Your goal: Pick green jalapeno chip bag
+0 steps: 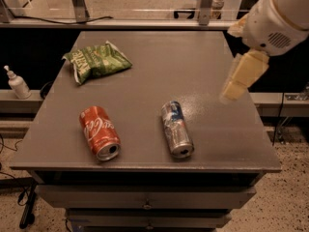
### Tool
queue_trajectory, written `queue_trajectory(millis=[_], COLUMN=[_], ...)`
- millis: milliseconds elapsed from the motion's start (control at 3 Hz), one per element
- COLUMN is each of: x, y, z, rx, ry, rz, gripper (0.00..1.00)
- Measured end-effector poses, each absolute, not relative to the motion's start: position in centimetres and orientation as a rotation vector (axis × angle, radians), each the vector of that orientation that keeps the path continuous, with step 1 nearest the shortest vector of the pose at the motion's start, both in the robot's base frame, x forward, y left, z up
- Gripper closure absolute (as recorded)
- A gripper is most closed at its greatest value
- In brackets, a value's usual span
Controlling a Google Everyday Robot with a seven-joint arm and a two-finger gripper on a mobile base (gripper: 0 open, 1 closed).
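The green jalapeno chip bag (96, 61) lies flat and crinkled at the far left of the grey table (159, 57). My gripper (240, 79) hangs in the air over the table's right edge, well to the right of the bag and apart from it. It holds nothing that I can see. The white arm body (280, 16) sits above it at the top right.
A red cola can (99, 132) lies on its side at the front left. A silver-blue can (176, 128) lies on its side at the front middle. A white pump bottle (18, 83) stands on a ledge left of the table. Drawers run below the front edge.
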State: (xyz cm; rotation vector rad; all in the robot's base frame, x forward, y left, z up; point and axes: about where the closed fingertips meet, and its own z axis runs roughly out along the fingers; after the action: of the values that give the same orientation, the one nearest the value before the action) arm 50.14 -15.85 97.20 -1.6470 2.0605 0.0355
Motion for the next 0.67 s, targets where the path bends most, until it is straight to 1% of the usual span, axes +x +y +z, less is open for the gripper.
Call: queue_trajectory(millis=[333, 667], x=[53.5, 55.0], y=[-10.7, -5.3], z=[96.6, 96.4], rx=[-1.617, -1.565], ry=[1.947, 1.870], rz=[0.137, 0.259], gripper=[0.00, 0.00])
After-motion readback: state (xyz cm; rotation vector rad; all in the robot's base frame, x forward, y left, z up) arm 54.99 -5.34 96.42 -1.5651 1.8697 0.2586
